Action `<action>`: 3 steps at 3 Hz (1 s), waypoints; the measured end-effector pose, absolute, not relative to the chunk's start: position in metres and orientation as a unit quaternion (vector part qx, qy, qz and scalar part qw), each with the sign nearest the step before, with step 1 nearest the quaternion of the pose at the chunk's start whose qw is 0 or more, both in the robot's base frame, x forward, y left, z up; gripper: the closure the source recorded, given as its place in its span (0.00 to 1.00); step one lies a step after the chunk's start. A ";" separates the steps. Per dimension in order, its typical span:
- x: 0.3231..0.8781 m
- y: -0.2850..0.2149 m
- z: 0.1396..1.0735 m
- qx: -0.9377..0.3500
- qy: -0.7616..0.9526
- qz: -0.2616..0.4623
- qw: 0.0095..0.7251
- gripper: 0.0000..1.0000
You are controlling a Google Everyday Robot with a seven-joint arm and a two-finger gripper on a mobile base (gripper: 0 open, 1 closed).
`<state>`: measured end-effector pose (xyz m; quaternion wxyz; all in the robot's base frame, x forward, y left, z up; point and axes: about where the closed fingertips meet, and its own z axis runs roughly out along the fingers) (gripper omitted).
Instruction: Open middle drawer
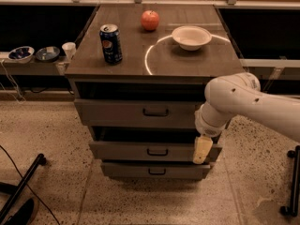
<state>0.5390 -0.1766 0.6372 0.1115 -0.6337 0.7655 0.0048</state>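
The middle drawer (140, 151) is the grey-brown front with a small black bar handle (157, 152), set between the taller top drawer (117, 112) and the slimmer bottom drawer (126, 169). A dark gap shows above its front. My gripper (202, 150) hangs from the white arm (243, 102) and lies over the right end of the middle drawer's front, well to the right of the handle. I cannot tell whether it touches the drawer.
On the cabinet top (187, 62) stand a Pepsi can (111, 43), a red apple (150, 20) and a white bowl (191, 36). Small bowls and a cup (68, 49) sit on a low shelf at left. A black stand leg (21, 189) lies on the floor at the lower left.
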 end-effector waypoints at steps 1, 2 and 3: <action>0.537 -0.194 0.606 -0.638 0.759 -0.029 0.123 0.00; 0.529 -0.203 0.590 -0.654 0.739 -0.056 0.153 0.00; 0.531 -0.203 0.588 -0.655 0.735 -0.061 0.165 0.00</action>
